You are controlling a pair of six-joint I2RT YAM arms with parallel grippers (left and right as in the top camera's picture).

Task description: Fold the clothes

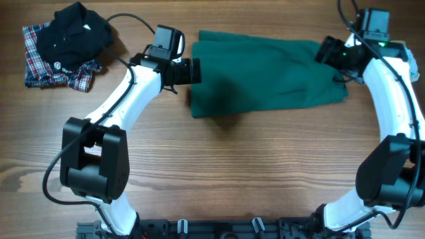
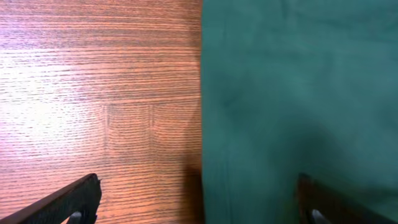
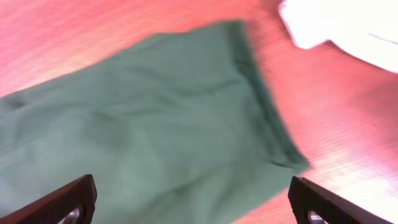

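Flat on the counter (image 1: 232, 166), toward the far middle: the clothes (image 1: 265, 73), a dark green slab with its long axis running left to right. Probably doubled over already, going by the tidy rectangle; no counting the layers from above.

At the left short edge, the left tool (image 1: 189, 71), fingers wide apart and gripping nothing. In the left wrist view, the same tool (image 2: 199, 202) straddling that edge: one finger over bare wood, the other over the clothes (image 2: 298, 93), with the edge running straight away from the camera.

At the right end, by the far corner, the right tool (image 1: 330, 50), likewise spread wide and empty. In the right wrist view (image 3: 193, 204), poised over the clothes (image 3: 155, 124), with a hemmed corner off to the lower right.

Each arm nearest its own short end, then. For a fold across the long axis, likely a matter of carrying one short end over to the other: left end directly at the left tool, right end below the right tool.

Hard to make out: any drawstring; whether either tool touches the cloth. Right wrist view blurred. Far right corner covered by the arm in the overhead view. White cloth (image 3: 348, 31) washed out, apart from the clothes. Black shirt (image 1: 73, 33) heaped on plaid shirt (image 1: 40, 66), far left, well apart.
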